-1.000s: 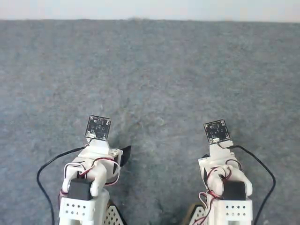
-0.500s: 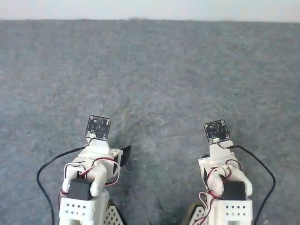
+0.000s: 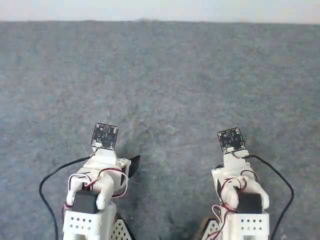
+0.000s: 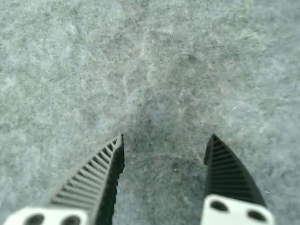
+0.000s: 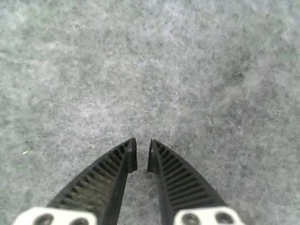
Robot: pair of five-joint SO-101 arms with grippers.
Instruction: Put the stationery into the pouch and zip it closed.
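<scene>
Your left arm [image 3: 97, 187] sits folded back at the near edge of the desk [image 3: 165, 75], on the left side of the high view. Your right arm [image 3: 239, 192] sits at the same edge on the right side, well apart from it. Each arm carries a small square camera board [image 3: 105, 136] on its wrist, one on the left arm and one on the right arm [image 3: 232, 140], and both face up toward the overhead camera.

Your left claw [image 4: 167, 137] is open. Its two ribbed black fingers [image 4: 101, 180] stand wide apart over the grey felt, with nothing between them. From above, one black finger [image 3: 133, 165] juts out sideways from that wrist toward the middle of the desk.

Your right claw [image 5: 142, 140] is closed on nothing. Its ribbed fingers [image 5: 180, 180] come together at the tips with only a thin slit between them, and the tips point at bare felt.

A black cable [image 3: 47, 187] loops out from the left arm toward the desk's left side. Another black cable [image 3: 285, 187] curves round the outer side of the right arm. The grey felt covers the desk to its far edge, where it meets a pale wall [image 3: 160, 10].
</scene>
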